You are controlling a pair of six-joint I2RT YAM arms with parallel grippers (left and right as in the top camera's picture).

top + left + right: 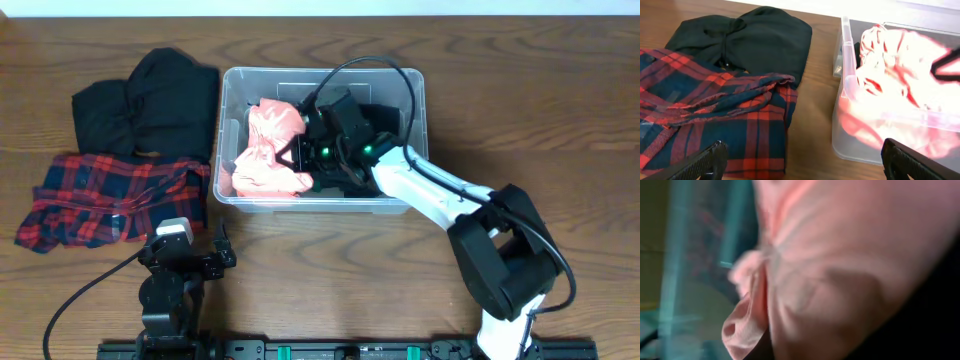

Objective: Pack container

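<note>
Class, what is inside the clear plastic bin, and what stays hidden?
A crumpled pink garment fills one end of the container; the right gripper, shut on it, sits over something dark. Anything beneath them is covered, as is most of the base.

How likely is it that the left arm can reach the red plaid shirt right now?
Probably yes. The left end effector is open and empty, and the plaid shirt lies uncovered on the table just ahead of it. The right end effector is over in the container, out of the way.
</note>
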